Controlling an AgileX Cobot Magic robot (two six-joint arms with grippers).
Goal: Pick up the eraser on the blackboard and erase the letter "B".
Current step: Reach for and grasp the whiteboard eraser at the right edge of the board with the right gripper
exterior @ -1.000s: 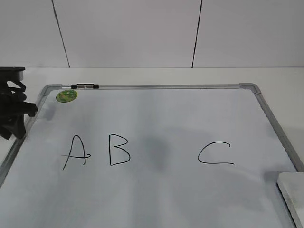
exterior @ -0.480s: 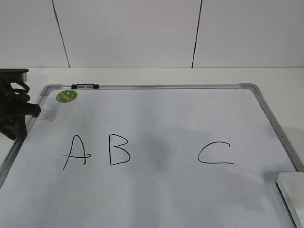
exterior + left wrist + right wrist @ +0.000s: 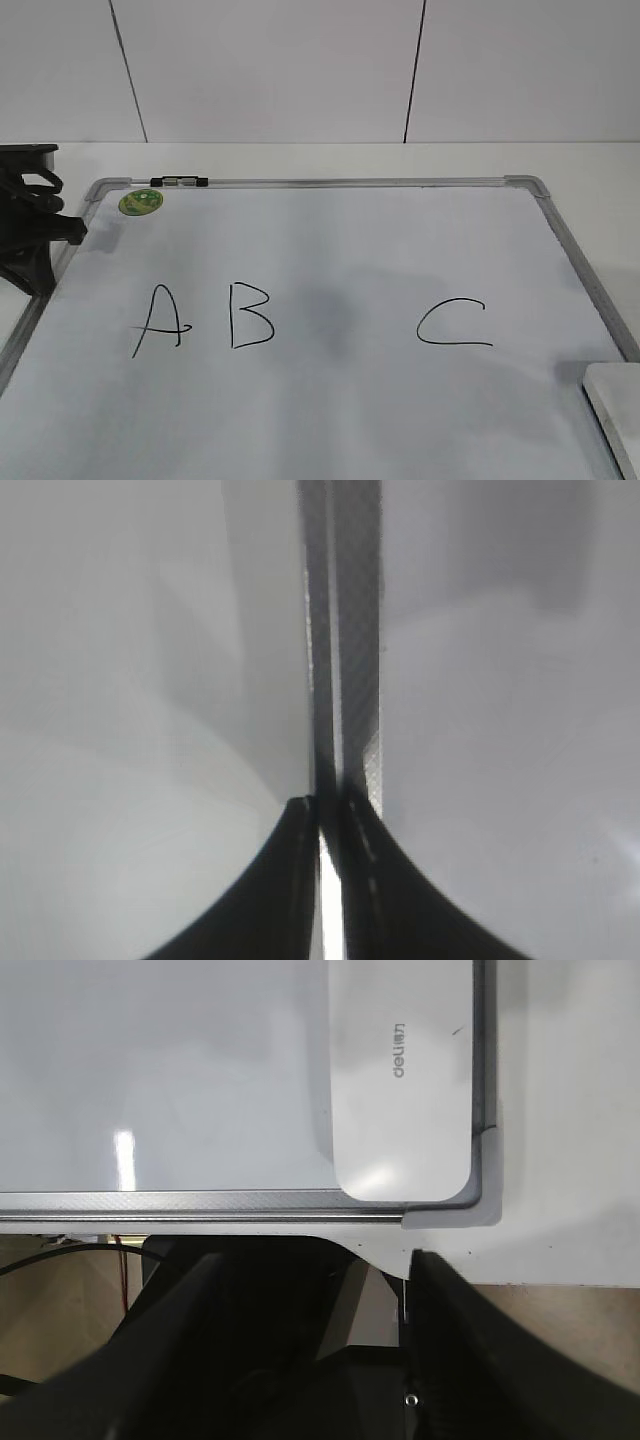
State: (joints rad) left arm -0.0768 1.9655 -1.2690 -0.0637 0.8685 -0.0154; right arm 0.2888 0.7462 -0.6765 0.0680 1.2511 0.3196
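Observation:
The blackboard [image 3: 380, 250] lies flat with a black "A" [image 3: 160, 320], the letter "B" [image 3: 250, 315] and a "C" [image 3: 455, 325] drawn on it. The white eraser [image 3: 618, 410] lies on the board's front right corner; the right wrist view shows it [image 3: 400, 1080] just ahead of my right gripper [image 3: 315, 1260], which is open and empty, back off the board's edge. My left gripper [image 3: 325, 815] is shut and empty over the board's left frame [image 3: 345, 630]; its arm shows at the left edge of the exterior view [image 3: 30, 235].
A round green sticker [image 3: 140, 202] and a small black clip [image 3: 178, 181] sit at the board's far left corner. A white table [image 3: 300, 160] surrounds the board, with a white panelled wall behind. Dark robot base parts [image 3: 300, 1360] lie below the table's near edge.
The left arm has closed its gripper over the board's left frame. The eraser and letters have not moved.

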